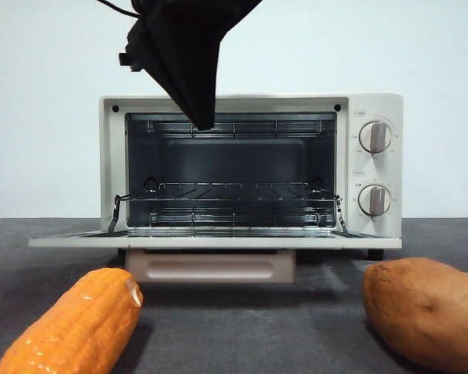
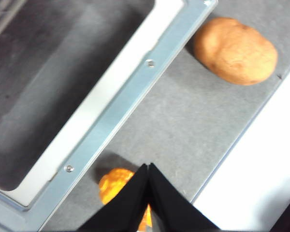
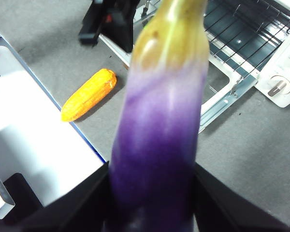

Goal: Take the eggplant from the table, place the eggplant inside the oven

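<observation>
My right gripper (image 3: pixel 151 170) is shut on the eggplant (image 3: pixel 159 125), purple with a pale yellowish upper end, held high over the dark grey table (image 3: pixel 251 159); neither shows in the front view. The cream oven (image 1: pixel 378 109) stands open, its door (image 1: pixel 218 241) folded flat and the wire rack (image 1: pixel 226 195) bare. In the right wrist view the oven (image 3: pixel 280 72) lies ahead of the eggplant's tip. My left gripper (image 2: pixel 149 166), shut and holding nothing, hangs above the door's edge; in the front view it is the dark arm tip (image 1: pixel 205 121) before the oven's upper opening.
An orange corn cob (image 1: pixel 78 327) lies at the front left of the table and a brown sweet potato (image 1: pixel 425 312) at the front right. Beside the corn cob (image 3: pixel 89 94) the table ends at a white surface (image 3: pixel 29 140).
</observation>
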Action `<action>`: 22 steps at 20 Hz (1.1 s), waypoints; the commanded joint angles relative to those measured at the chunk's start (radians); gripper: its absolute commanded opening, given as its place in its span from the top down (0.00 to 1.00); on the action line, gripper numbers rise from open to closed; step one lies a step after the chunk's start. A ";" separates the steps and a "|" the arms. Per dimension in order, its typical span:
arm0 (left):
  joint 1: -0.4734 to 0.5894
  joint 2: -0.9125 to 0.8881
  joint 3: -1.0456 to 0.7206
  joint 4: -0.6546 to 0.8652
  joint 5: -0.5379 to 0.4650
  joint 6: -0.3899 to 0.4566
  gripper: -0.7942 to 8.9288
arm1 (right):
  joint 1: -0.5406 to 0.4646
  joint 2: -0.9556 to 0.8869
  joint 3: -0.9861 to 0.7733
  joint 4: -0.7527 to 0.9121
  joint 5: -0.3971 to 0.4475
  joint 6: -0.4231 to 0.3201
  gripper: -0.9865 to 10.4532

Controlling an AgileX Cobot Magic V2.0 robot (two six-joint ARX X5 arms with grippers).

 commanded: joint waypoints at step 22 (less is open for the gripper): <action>0.423 -0.655 -0.738 0.642 -0.071 -0.189 0.91 | 0.008 0.468 0.017 0.370 0.146 -0.406 0.76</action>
